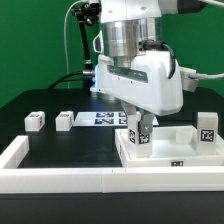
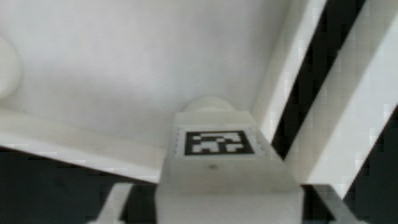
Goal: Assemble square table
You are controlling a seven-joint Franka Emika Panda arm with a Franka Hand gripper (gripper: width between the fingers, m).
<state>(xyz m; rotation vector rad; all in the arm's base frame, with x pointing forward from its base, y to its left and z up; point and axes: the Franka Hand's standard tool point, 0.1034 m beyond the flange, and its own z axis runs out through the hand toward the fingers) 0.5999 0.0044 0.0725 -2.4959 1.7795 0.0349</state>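
The gripper point(image 1: 140, 127) is pinching one leg block point(image 1: 141, 140) by its sides, tag facing out. It stands in the near corner of the tabletop panel point(image 1: 172, 160), around five o'clock from the middle of the exterior view. The panel lies on the black worktop point(image 1: 60, 145) with its raised rim up. Another leg block, the corner leg block point(image 1: 207, 127), stands on it out at three o'clock. Whether that one is fully seated cannot be told from here. Two more wait on the worktop near nine o'clock, the leftmost leg block point(image 1: 35, 120) and the second loose leg block point(image 1: 65, 119). The marker board point(image 1: 100, 119) lies behind them toward the centre. The wrist view looks down the held leg block point(image 2: 214, 140) onto the panel's pale inner face point(image 2: 107, 110), with a rim wall point(image 2: 294, 70) just beside the leg (the mounting point itself is hidden under the block). The step in hand looks like setting this leg into its corner, so alignment counts for more than speed. The leg should be upright and square to the two rim walls before it is let go, since a tilted leg will likely jam or ride up on the rim. A gentle twist suits the job if the joint calls for one. The grip is best kept firm until the leg stands by itself. The panel lies loose against the white rail point(image 1: 60, 180), so a sideways push could slide it.
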